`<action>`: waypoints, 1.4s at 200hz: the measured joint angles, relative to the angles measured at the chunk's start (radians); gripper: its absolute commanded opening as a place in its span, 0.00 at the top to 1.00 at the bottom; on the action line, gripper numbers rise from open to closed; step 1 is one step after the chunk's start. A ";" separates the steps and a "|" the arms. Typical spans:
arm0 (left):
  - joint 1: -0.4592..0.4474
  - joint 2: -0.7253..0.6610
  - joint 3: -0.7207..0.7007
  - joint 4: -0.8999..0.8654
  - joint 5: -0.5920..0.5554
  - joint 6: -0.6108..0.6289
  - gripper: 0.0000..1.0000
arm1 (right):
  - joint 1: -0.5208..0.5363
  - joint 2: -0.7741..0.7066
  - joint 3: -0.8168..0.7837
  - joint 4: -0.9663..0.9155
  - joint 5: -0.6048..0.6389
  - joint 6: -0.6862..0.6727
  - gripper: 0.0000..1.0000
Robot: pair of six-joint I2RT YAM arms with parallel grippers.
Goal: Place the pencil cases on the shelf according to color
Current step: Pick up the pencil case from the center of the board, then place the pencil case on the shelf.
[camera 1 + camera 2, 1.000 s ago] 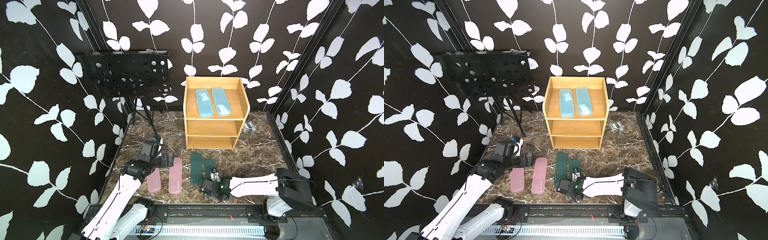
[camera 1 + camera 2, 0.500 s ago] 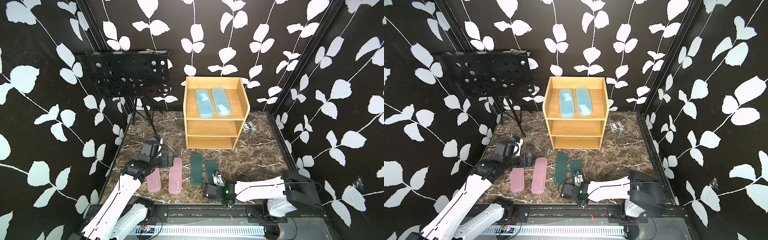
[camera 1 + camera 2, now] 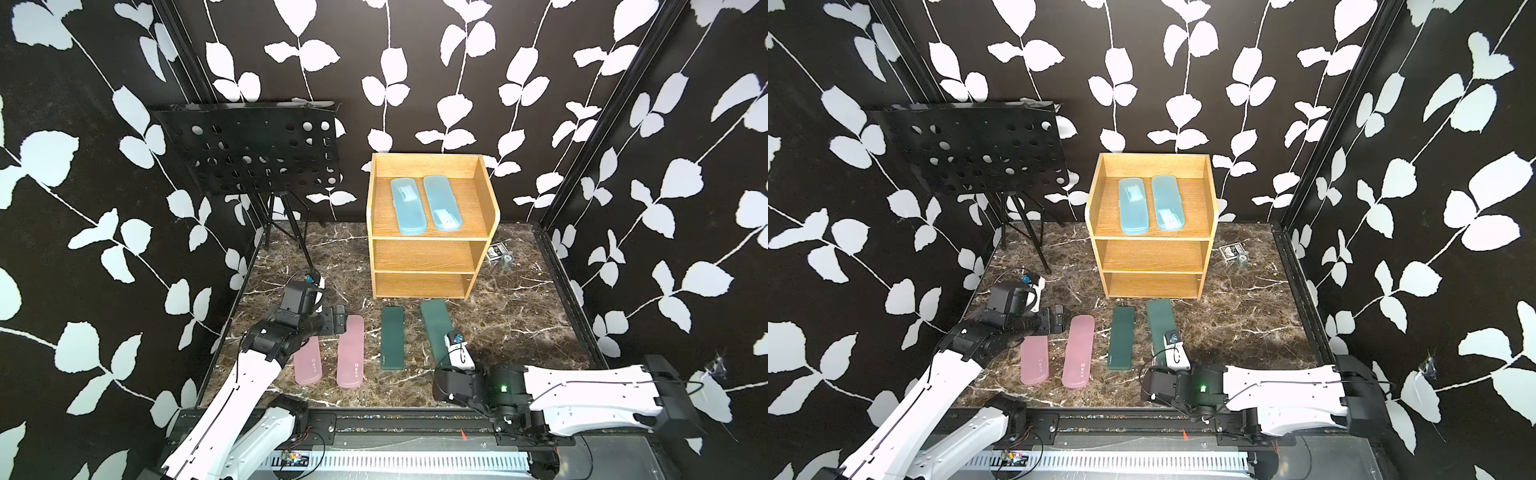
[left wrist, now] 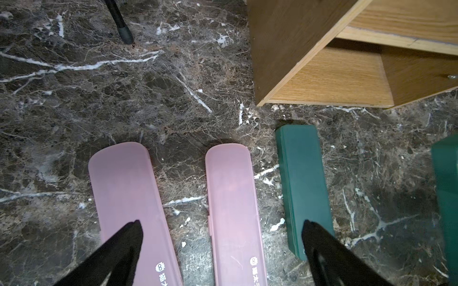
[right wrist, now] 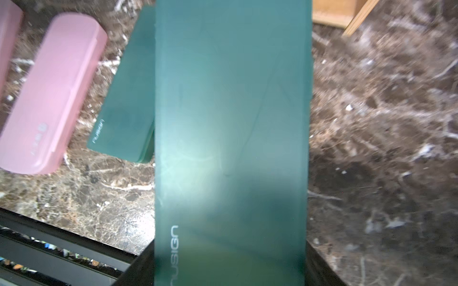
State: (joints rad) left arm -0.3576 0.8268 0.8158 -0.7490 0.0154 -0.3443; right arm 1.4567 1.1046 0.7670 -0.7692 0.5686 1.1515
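Green: dark-green case (image 3: 434, 328) clamped at its near end by right pincer (image 5: 229, 270), at 6 o'clock of the shelf (image 3: 424, 255); lifted or not, can't tell. Other green case (image 3: 392, 338) flat on table (image 3: 519, 316) at its 9 o'clock, pink cases (image 3: 350, 351) further toward 9. Left pincer (image 4: 221, 224) spread wide above them, gripping nothing. Blue cases (image 3: 408, 204) side by side on top tier.

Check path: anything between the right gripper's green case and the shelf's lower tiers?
Nothing visible. The held green pencil case points at the shelf, whose lower tiers look empty; the other green pencil case lies beside it, apart.
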 measured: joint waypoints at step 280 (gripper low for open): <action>0.000 0.258 0.096 0.185 0.164 -0.120 0.01 | -0.716 0.419 0.537 0.208 -0.397 -0.496 0.08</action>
State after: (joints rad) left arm -0.3576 1.0847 0.9115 -0.5644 0.1799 -0.4644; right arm 0.7406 1.5234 1.3037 -0.5613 0.1715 0.6552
